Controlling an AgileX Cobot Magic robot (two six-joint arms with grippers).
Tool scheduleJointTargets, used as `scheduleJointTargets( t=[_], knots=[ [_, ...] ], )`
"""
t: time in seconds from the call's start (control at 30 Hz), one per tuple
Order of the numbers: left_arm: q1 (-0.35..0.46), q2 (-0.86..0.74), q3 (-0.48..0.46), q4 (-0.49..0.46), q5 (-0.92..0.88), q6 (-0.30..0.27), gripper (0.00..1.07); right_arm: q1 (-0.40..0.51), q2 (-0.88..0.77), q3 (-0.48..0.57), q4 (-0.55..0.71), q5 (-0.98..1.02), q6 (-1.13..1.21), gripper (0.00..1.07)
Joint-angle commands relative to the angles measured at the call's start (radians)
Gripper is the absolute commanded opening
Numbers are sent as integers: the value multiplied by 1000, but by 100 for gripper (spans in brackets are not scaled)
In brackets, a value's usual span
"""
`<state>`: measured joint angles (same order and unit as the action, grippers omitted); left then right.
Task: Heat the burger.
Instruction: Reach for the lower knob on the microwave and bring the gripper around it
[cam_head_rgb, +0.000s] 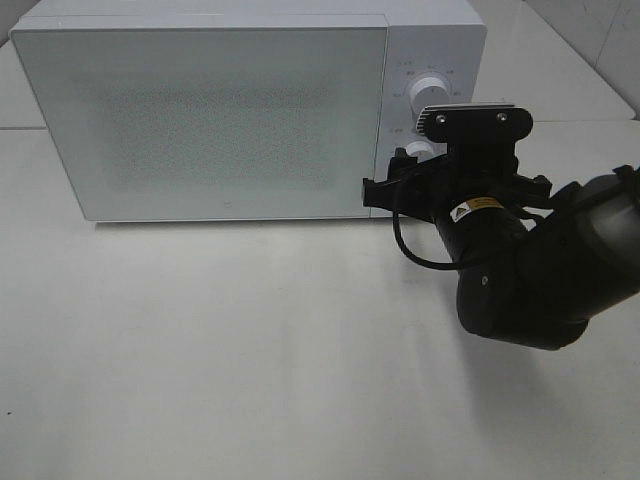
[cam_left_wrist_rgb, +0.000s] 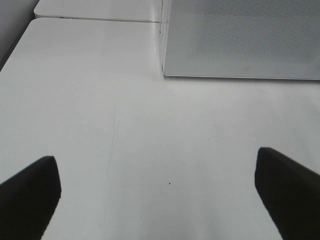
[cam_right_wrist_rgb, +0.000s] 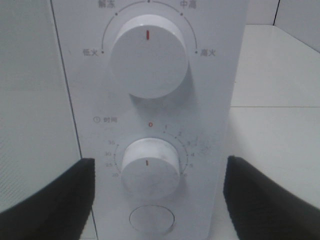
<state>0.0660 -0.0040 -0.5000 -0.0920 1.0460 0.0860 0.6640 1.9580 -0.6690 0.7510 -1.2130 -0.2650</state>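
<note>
The right claw (cam_right_wrist_rgb: 159, 167) stands wide open with nothing in it. Its two black fingers (cam_right_wrist_rgb: 60, 200) sit either side of the small white round timer knob (cam_right_wrist_rgb: 150, 170) and, as far as I can see, touch neither it nor the panel. I'd say it is lined up there to close on that knob and turn it. The knob's red mark seems to point up at the zero, so the time does not look set yet.

Above it is the larger white round power knob (cam_right_wrist_rgb: 148, 55), below it a flat round white button (cam_right_wrist_rgb: 151, 219). All three sit on the control strip of the boxy white microwave oven (cam_head_rgb: 430, 30), whose frosted grey door (cam_head_rgb: 210, 120) is shut. The oven stands at the back of the pale white counter (cam_head_rgb: 250, 350).

The left claw (cam_left_wrist_rgb: 159, 187) is also fully spread and empty. It hangs over bare counter near the oven's front corner, out of the way.

The burger shows in no view. My guess is it is behind that shut door, but the glass gives nothing away.

Only the right wrist camera shows the dial markings and the gap around the knob. From high up the arm hides most of that, and the left claw is not in that picture at all.
</note>
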Motion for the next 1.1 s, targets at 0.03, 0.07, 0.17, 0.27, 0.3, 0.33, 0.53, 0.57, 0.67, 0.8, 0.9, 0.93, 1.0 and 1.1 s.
scheduleJointTargets(
  t=[0.03,0.07,0.17,0.27,0.3,0.33,0.53,0.57,0.67,0.8,0.9,0.93,1.0,1.1],
  knots=[
    [1,-26,3,-5,-8,-6,98,-12,30,-33,-33,-58,-2,71],
    [1,-26,3,-5,-8,-6,98,-12,36,-39,-33,-58,-2,71],
    [1,-26,3,-5,-8,-6,98,-12,53,-50,-32,-56,-2,71],
    [1,-26,3,-5,-8,-6,98,-23,64,-62,-38,-55,-2,71],
    [1,-26,3,-5,-8,-6,98,-23,64,-62,-38,-55,-2,71],
    [1,-26,3,-5,-8,-6,98,-23,74,-76,-38,-57,-2,71],
    [1,-26,3,-5,-8,-6,98,-47,112,-119,-53,-40,-2,71],
    [1,-26,3,-5,-8,-6,98,-47,112,-119,-53,-40,-2,71],
    [1,-26,3,-5,-8,-6,98,-64,117,-134,-62,-30,0,71],
    [1,-26,3,-5,-8,-6,98,-81,118,-144,-68,-27,6,71],
    [1,-26,3,-5,-8,-6,98,-81,138,-154,-70,-19,6,71],
    [1,-26,3,-5,-8,-6,98,-81,138,-154,-70,-19,6,71],
    [1,-26,3,-5,-8,-6,98,-81,149,-155,-71,-8,6,71],
    [1,-26,3,-5,-8,-6,98,-78,147,-155,-69,-14,7,71]
  ],
)
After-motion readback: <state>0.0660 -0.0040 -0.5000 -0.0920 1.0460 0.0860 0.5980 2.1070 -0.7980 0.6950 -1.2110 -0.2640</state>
